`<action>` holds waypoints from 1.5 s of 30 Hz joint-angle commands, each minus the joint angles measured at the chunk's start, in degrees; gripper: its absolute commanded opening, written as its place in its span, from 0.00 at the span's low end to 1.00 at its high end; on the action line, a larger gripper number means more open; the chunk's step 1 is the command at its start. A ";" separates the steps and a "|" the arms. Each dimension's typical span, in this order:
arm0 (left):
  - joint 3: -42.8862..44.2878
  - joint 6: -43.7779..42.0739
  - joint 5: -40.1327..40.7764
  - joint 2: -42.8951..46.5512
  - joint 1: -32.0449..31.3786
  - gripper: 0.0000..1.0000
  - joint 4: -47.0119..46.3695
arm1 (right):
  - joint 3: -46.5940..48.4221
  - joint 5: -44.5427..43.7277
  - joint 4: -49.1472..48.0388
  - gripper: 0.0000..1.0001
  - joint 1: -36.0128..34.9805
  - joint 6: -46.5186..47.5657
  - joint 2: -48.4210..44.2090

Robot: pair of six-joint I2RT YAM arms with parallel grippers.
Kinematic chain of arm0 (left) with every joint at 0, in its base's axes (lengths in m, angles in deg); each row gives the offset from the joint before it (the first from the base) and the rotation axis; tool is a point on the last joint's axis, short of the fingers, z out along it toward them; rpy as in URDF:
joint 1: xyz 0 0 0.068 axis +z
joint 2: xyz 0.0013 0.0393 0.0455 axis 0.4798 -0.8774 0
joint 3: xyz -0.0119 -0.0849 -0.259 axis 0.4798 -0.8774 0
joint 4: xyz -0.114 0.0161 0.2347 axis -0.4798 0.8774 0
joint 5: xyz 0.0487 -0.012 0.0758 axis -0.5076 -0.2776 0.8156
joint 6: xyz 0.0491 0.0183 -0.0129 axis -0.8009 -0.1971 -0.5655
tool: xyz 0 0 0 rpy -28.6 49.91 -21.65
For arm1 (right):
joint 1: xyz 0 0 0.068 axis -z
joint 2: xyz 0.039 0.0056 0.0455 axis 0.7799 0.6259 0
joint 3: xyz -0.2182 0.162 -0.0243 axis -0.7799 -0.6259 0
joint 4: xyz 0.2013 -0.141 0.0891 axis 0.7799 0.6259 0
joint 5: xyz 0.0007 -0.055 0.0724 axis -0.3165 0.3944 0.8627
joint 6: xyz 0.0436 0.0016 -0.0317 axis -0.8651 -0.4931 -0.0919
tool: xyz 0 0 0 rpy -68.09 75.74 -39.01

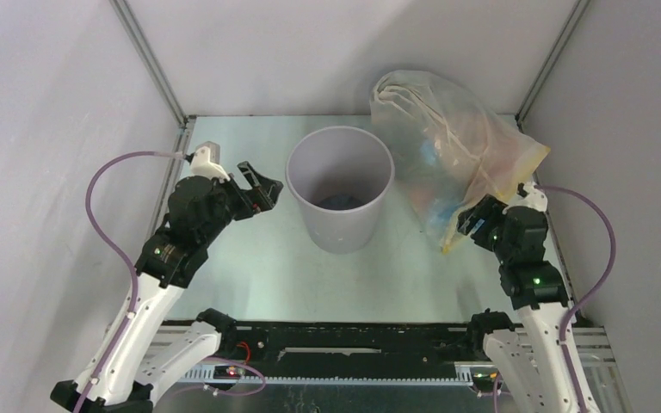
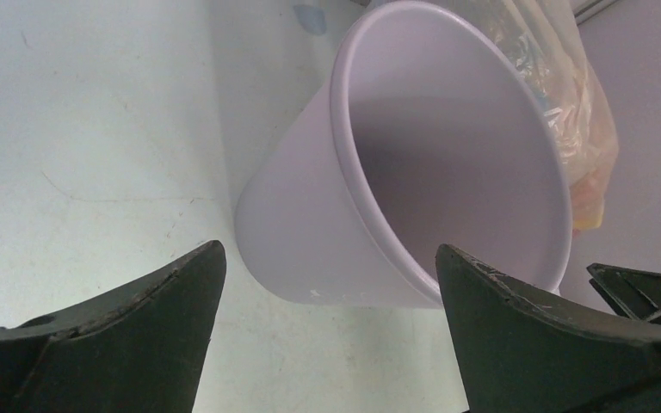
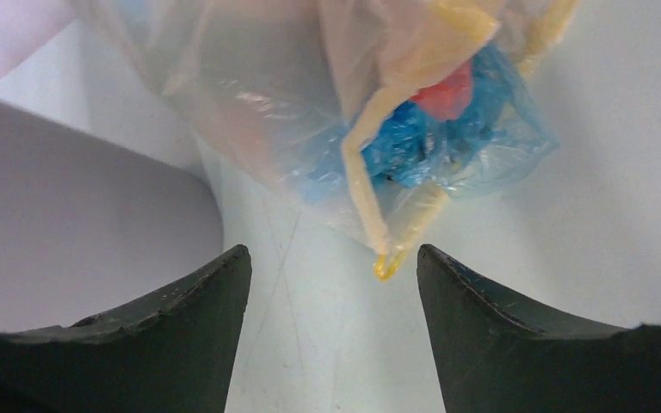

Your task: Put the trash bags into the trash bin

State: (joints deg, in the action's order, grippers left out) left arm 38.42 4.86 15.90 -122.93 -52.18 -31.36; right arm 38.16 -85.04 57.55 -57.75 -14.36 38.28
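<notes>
Top view: the trash bin [image 1: 341, 225] stands upright at centre, between my left gripper [image 1: 256, 186] and the clear stuffed bag [image 1: 452, 146].
Left wrist: my jaws are spread and empty, with the bin just ahead.
Right wrist: my right gripper [image 3: 331, 254] is spread and empty, with the bag's yellow tip just ahead.

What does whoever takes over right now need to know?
Left gripper open, empty, just left of the trash bin.
Right gripper open, empty, at the yellow tip of the clear stuffed bag.
Bin upright, mid-table; dark shape at its bottom, unidentifiable.
A loose trash bag shows in every view.
Done: cannot confirm.
To do: bin the clear stuffed bag.
</notes>
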 commanded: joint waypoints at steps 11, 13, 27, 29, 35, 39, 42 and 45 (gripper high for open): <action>15.58 -3.66 -4.69 -11.19 2.00 0.97 2.66 | 1.47 7.96 -13.16 0.59 16.07 -3.66 15.25; 15.80 -3.33 -5.57 -11.86 2.78 0.97 2.67 | 1.50 8.10 -14.29 0.58 17.30 -4.10 16.96; 13.91 -3.31 -13.88 -16.73 3.56 0.90 -2.37 | -2.89 9.20 -20.83 0.56 19.42 -5.58 21.53; 14.12 -3.30 -14.55 -17.51 3.55 0.89 -2.88 | -2.90 9.28 -21.66 0.55 19.42 -5.88 22.41; 14.57 -3.40 -16.24 -19.51 3.53 0.88 -3.90 | -2.11 10.21 -22.70 0.46 19.60 -5.54 22.48; 14.58 -3.49 -16.98 -20.43 3.52 0.86 -4.60 | -1.44 10.92 -23.38 0.32 19.49 -3.74 22.42; 14.66 -3.78 -17.24 -21.19 3.48 0.86 -4.72 | -0.43 12.15 -23.63 0.25 18.81 -2.96 22.72; 14.90 -4.36 -17.05 -21.87 3.56 0.86 -4.77 | 0.79 10.52 -21.04 0.26 18.37 -2.53 22.25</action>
State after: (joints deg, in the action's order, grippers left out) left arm 52.15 2.41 0.12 -144.24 -48.88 -34.20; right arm 35.36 -74.12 37.02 -38.80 -18.49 61.27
